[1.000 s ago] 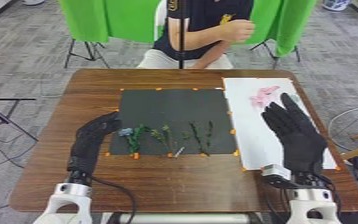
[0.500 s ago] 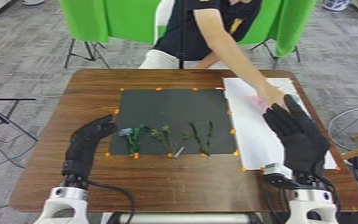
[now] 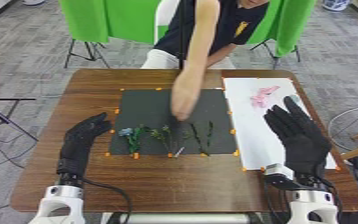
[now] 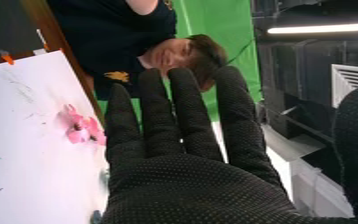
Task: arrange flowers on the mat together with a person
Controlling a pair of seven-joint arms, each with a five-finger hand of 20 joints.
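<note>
Flowers (image 3: pixel 167 139) lie in a loose row between a robot's two hands as a person shares the arranging. The brown table (image 3: pixel 144 182) extends beneath both; the dark mat (image 3: pixel 144 107) sits left of the right hand (image 3: pixel 302 142), with the white sheet (image 3: pixel 257 132) below that hand. The right hand's fingers are straight and parted, gripping nothing; the left hand (image 3: pixel 85 131), partly open and also empty, hovers beside the mat. Between them, a person's hand (image 3: pixel 183 105) reaches over the mat; whether it holds a stem cannot be told. A pink flower (image 3: pixel 263 95) lies just beyond the right fingertips, a blue bloom (image 3: pixel 126 132) just right of the left hand. Placing appears to be the step in hand, likely the person's turn; next, the right hand should wait for clearance.
</note>
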